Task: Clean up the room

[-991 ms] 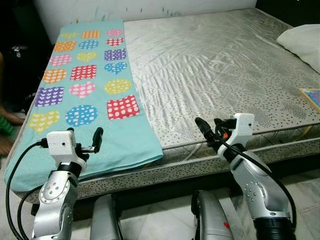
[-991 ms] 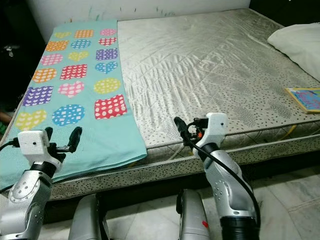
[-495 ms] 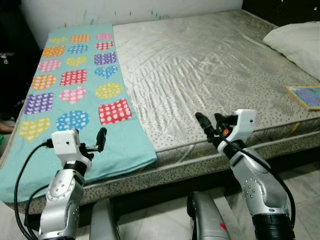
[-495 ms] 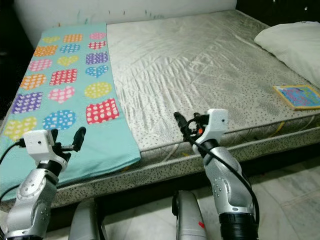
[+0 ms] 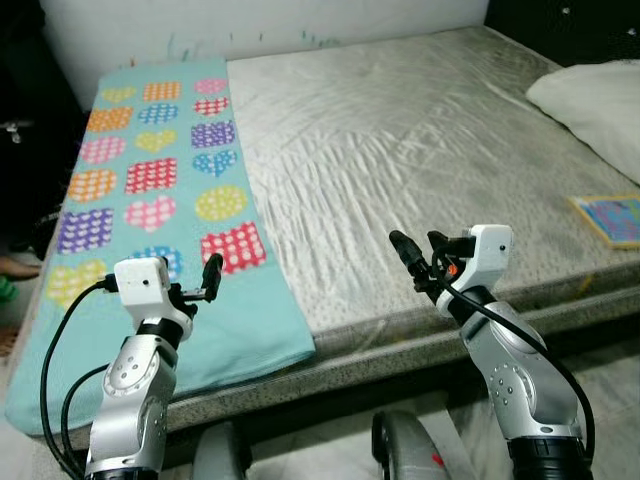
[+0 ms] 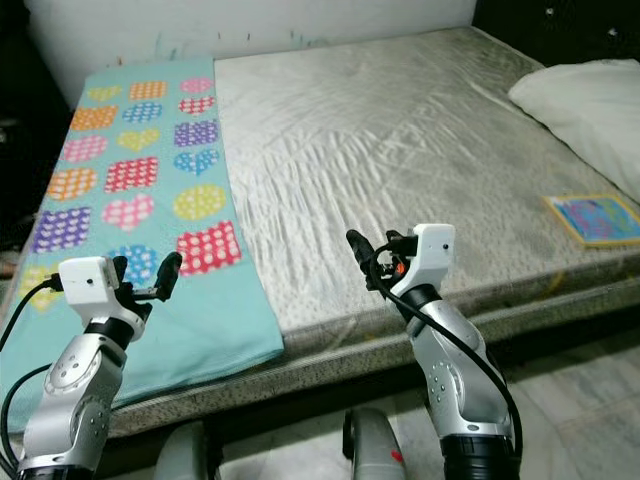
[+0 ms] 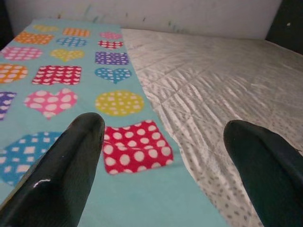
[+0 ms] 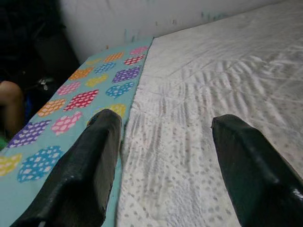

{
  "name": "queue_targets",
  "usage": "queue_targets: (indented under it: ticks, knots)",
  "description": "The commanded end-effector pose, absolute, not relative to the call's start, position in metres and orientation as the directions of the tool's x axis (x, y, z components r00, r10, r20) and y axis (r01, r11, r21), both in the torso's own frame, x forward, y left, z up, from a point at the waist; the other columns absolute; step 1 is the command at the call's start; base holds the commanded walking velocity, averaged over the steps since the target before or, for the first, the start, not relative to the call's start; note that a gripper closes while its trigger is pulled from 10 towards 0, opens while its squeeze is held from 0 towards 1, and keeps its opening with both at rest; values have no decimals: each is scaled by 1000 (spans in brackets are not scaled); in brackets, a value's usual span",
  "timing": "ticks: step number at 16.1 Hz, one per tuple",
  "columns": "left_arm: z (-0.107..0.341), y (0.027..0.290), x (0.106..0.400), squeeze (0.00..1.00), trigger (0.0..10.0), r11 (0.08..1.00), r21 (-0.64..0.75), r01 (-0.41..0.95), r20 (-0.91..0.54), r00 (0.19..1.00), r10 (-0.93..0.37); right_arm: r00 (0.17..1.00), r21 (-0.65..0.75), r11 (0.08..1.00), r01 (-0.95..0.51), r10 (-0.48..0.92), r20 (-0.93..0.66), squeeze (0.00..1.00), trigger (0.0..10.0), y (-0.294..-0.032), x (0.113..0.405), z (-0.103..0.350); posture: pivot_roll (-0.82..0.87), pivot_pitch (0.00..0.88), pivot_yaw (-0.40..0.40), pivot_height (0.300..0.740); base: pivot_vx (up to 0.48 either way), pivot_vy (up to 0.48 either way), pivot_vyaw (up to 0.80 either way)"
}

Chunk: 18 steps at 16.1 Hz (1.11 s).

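My left gripper [image 5: 200, 285] and right gripper [image 5: 420, 255], both wide and unladen, above the turquoise heart-patterned cloth [image 5: 160, 200] and the bare part of the grey quilted bed [image 5: 420, 130] respectively

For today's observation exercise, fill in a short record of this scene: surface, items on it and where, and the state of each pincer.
surface: bare quilted mattress
cloth: turquoise sheet with dotted hearts, spread flat along the robot's left side of the mattress, its near edge hanging over
pillow: white pillow, far right
book: colourful flat book, near the right edge of the mattress
left pincer: open, above the near part of the sheet, holding nothing
right pincer: open, above the mattress's near edge, holding nothing
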<state>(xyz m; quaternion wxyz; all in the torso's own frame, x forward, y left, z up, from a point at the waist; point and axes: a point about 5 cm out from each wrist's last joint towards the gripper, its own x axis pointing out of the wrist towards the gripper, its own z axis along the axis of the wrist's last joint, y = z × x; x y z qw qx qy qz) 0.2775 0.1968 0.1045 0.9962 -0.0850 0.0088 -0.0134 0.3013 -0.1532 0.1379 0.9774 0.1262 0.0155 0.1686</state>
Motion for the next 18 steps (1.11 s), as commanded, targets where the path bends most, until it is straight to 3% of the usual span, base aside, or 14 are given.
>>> queue_targets:
  ticks: [1,7,18]
  knots:
    - [104,201,276,0,10000,986,-165,13,-27,999,-18,938,251,906,-342,347,25,0,10000,-149,302,142,-188,0,33,679,0,0,0]
    - [106,198,281,0,10000,986,-164,36,-17,999,-40,940,247,909,-336,339,31,0,10000,-148,303,143,-192,0,42,740,0,0,0]
    - [107,191,287,0,10000,984,-165,71,-23,997,-75,953,222,929,-297,304,3,0,10000,-142,312,133,-163,0,21,740,0,0,-37]
